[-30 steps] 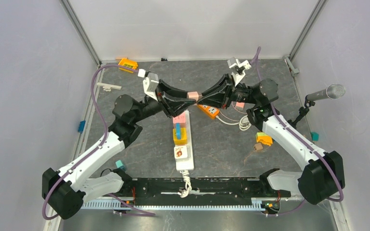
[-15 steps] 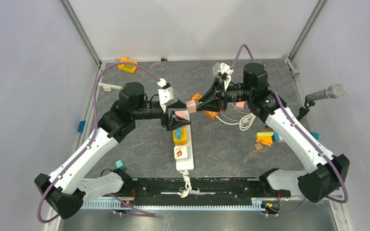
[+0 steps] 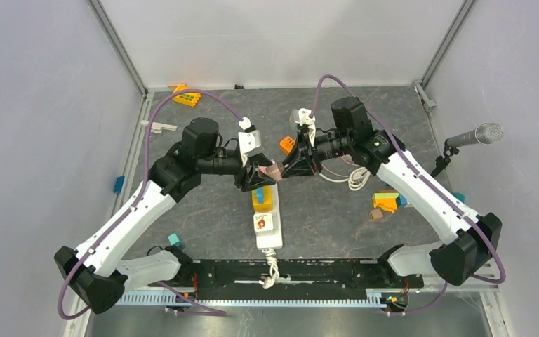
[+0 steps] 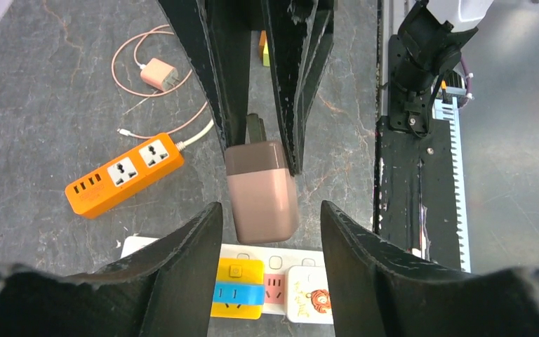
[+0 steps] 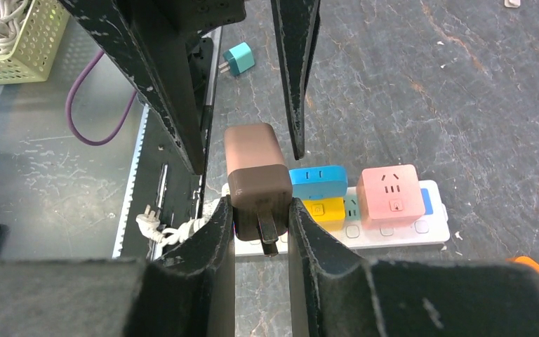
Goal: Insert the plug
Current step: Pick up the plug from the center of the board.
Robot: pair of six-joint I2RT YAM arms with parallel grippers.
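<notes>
Dark grey veined table (image 3: pixel 337 210), pale walls all round. The brown plug (image 3: pixel 274 169) hangs over the 12 o'clock end of the white power strip (image 3: pixel 270 240), its long axis 9-to-3 overhead. Only the wrist views show its prongs, aimed toward 3 o'clock. The right gripper (image 5: pixel 261 214) jaws pinch it there. The left gripper (image 4: pixel 270 225) jaws stand wide, clear of it.
</notes>
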